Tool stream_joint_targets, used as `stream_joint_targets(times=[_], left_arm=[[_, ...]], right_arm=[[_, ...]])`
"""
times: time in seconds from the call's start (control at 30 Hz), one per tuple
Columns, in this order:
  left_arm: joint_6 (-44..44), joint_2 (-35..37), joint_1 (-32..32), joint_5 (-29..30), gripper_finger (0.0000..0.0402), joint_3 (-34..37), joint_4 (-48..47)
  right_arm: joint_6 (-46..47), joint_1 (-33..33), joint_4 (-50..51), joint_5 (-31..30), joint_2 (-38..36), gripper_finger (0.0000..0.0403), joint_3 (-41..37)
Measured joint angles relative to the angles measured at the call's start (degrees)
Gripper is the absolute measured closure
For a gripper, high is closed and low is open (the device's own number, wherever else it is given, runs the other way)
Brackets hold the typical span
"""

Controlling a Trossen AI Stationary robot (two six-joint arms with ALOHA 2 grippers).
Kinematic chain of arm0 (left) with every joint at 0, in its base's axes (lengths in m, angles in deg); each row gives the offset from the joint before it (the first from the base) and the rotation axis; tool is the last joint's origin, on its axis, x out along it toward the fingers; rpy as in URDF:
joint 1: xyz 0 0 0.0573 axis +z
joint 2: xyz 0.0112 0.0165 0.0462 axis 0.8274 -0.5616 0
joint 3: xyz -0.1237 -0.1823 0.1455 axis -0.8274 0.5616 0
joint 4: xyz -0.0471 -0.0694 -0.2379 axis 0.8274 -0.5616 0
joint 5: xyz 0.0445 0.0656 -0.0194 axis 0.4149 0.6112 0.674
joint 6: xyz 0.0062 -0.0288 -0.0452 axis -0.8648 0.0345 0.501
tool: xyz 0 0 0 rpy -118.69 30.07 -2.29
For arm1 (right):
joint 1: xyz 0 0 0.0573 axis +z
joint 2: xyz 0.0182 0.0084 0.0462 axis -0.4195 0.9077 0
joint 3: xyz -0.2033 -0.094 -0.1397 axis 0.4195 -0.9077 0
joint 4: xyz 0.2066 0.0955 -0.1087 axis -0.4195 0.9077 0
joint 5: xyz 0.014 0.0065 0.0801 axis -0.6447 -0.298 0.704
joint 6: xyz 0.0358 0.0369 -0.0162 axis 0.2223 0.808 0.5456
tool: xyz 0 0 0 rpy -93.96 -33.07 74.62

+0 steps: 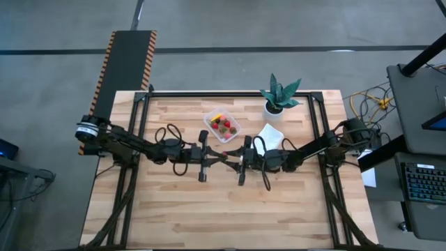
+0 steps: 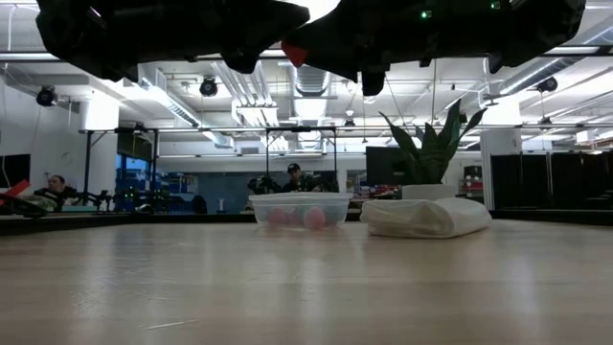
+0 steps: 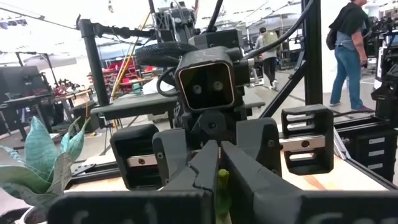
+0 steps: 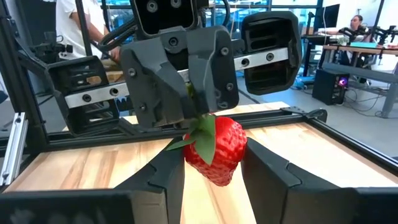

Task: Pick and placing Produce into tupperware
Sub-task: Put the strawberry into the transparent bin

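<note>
Above wood table (image 1: pixel 209 209), left gripper (image 4: pixel 198 93) & right gripper (image 4: pixel 211 171) both pinch one strawberry (image 4: pixel 214 149) mid-air.

You're seeing a red strawberry (image 4: pixel 214 149) wearing a green top. The clear tupperware (image 1: pixel 222 126) is showing red and yellow produce (image 1: pixel 221 125).

Grey concrete floor (image 1: pixel 223 28) around the wooden tabletop (image 1: pixel 209 202); a keyboard (image 1: pixel 425 183) lower right; ceiling lights (image 2: pixel 209 86) beyond
</note>
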Motion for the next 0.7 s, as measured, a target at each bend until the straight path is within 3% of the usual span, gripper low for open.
stream_joint_targets(times=[0.17, 0.7], left_arm=[[0.0, 0.0, 0.0, 0.0, 0.0401, 0.0, 0.0], [0.1, 0.0, 0.1, 0.2, 0.0401, -0.1, -0.1]], right_arm=[[-0.1, 0.0, 0.0, 0.0, 0.0, 0.0266, 0.0], [-0.7, 0.0, -0.2, 0.1, 0.0, 0.0164, 0.0]])
